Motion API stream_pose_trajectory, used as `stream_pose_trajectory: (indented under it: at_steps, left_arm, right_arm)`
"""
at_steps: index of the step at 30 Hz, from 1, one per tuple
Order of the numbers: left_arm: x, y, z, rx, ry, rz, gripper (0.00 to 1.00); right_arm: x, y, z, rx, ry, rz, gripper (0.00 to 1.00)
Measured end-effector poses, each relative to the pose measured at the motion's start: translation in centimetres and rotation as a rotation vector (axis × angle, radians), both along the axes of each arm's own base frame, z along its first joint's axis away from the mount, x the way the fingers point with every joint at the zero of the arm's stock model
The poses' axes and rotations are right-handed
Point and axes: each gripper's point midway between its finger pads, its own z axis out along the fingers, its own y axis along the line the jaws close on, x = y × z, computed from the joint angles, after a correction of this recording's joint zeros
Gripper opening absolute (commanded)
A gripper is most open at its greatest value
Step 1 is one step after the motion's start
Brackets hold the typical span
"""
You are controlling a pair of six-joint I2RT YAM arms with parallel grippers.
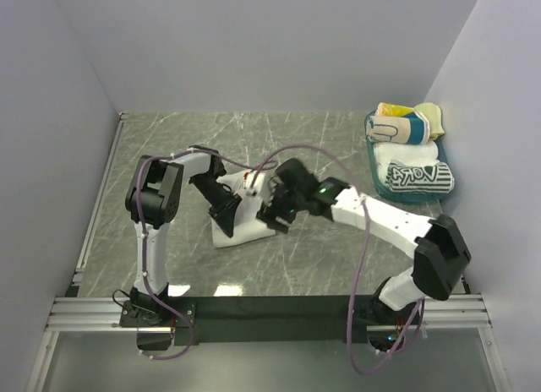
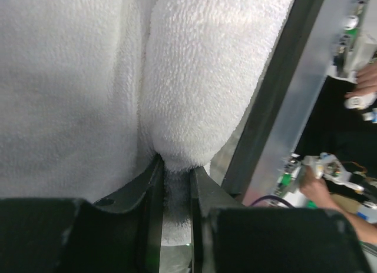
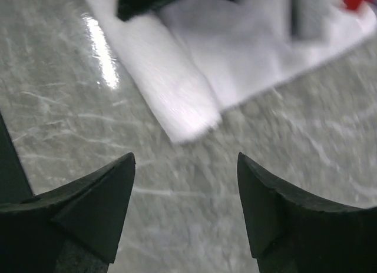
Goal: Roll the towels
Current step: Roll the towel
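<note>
A plain white towel lies partly rolled on the marble table between the two arms. My left gripper is shut on a thick rolled fold of it; the cloth is pinched between the two black fingers. My right gripper is open and empty, hovering just right of the towel's end; its view shows the towel's rolled corner ahead of the spread fingertips. Rolled towels, one striped yellow-teal-white and one white with dark print, lie in a basket.
A teal basket holding the rolled towels stands at the table's right side against the wall. Purple cables loop above both arms. A metal rail and black strip run along the near edge.
</note>
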Motion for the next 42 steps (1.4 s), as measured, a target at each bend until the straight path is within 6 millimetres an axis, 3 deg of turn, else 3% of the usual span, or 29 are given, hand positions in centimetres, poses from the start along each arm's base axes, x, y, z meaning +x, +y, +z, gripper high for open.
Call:
stream_pose_trajectory:
  at_steps: [4,7,12,14,17,18,22,26,30,33,35,38,42]
  left_arm:
    - [-0.3,-0.1,0.0,0.008,0.068,0.012,0.08]
    - [-0.2,0.0,0.0,0.01,0.096,0.022,0.1]
    - [-0.1,0.2,0.0,0.007,0.114,0.042,0.13]
    - [-0.1,0.4,0.0,0.009,0.117,0.049,0.19]
    - [-0.1,0.6,0.0,0.007,0.124,0.062,0.27]
    - [-0.1,0.8,-0.1,0.006,0.125,0.068,0.3]
    - [0.4,1.6,-0.1,0.006,0.094,0.095,0.42]
    - [2.6,3.3,0.1,-0.005,-0.031,0.154,0.5]
    - [7.1,6.3,1.4,-0.029,-0.265,0.264,0.55]
    - [10.9,9.6,3.7,-0.038,-0.469,0.37,0.56]
    - [12.3,11.9,5.6,-0.036,-0.591,0.433,0.57]
    - [11.5,14.2,7.6,-0.02,-0.719,0.475,0.57]
    - [7.5,14.2,8.9,-0.015,-0.836,0.425,0.59]
  right_arm:
    - [-1.9,3.3,-3.4,-0.075,-0.063,0.126,0.79]
    - [-1.6,3.6,-6.8,-0.144,-0.109,0.156,0.8]
    - [-0.8,4.1,-9.8,-0.203,-0.162,0.202,0.69]
    - [-0.5,4.3,-10.6,-0.216,-0.169,0.213,0.6]
    - [0.0,4.9,-11.5,-0.233,-0.172,0.233,0.2]
    - [0.1,5.2,-11.4,-0.232,-0.176,0.243,0.0]
    - [0.0,5.8,-11.1,-0.227,-0.149,0.269,0.0]
    - [-0.9,6.3,-11.1,-0.225,-0.069,0.304,0.0]
    - [-2.3,7.1,-11.0,-0.213,0.064,0.337,0.0]
    - [-3.8,7.4,-11.0,-0.206,0.191,0.354,0.0]
    - [-4.4,7.7,-11.1,-0.21,0.28,0.347,0.0]
    - [-4.6,8.0,-11.3,-0.211,0.405,0.315,0.0]
    - [-5.1,8.6,-11.3,-0.188,0.597,0.269,0.0]
